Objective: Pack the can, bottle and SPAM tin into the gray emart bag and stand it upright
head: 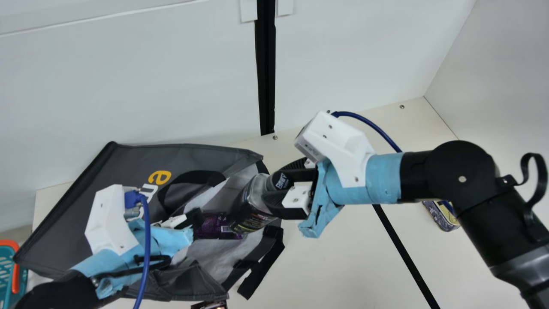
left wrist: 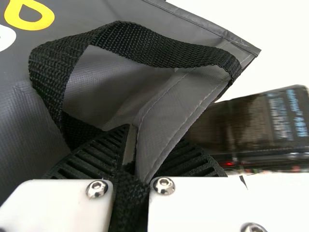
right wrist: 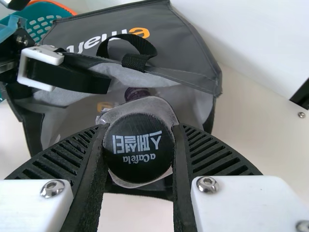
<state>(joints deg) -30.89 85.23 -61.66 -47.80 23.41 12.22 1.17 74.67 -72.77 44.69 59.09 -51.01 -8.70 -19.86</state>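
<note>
**Bottle held tilted at the gray bag's mouth**

In the main view, the right arm covers much of the SPAM tin [head: 444, 218], on the table at 4 o'clock. The purple item [head: 212, 225] inside the gray bag [head: 73, 219] is partly hidden; whether it is the can cannot be told. A dark object [head: 210, 305] is cut off at the edge near 7 o'clock, and a teal and orange basket [head: 8, 274] at 8.

The cream table [head: 330, 262] meets a white wall [head: 128, 86], which a black strip [head: 266, 73] runs down at 12 o'clock. A black line [head: 405, 253] crosses the table between 4 and 5.

The bag lies on its side around 8 o'clock, near the wall, its mouth toward 4; tabletop stretches between that mouth and the tin. A side wall [head: 497, 94] stands at 2 o'clock.

The left gripper [head: 195, 217] is closed on the bag's rim [left wrist: 166, 121], the fabric pinched between its ribbed fingers. The right gripper [head: 279, 182] has its fingers parted by the width of the bottle's cap, clamped on either side of it. The bottle slants, its base toward 7 o'clock at the opening, overlapping the purple item in the main view; whether they touch cannot be told.
</note>
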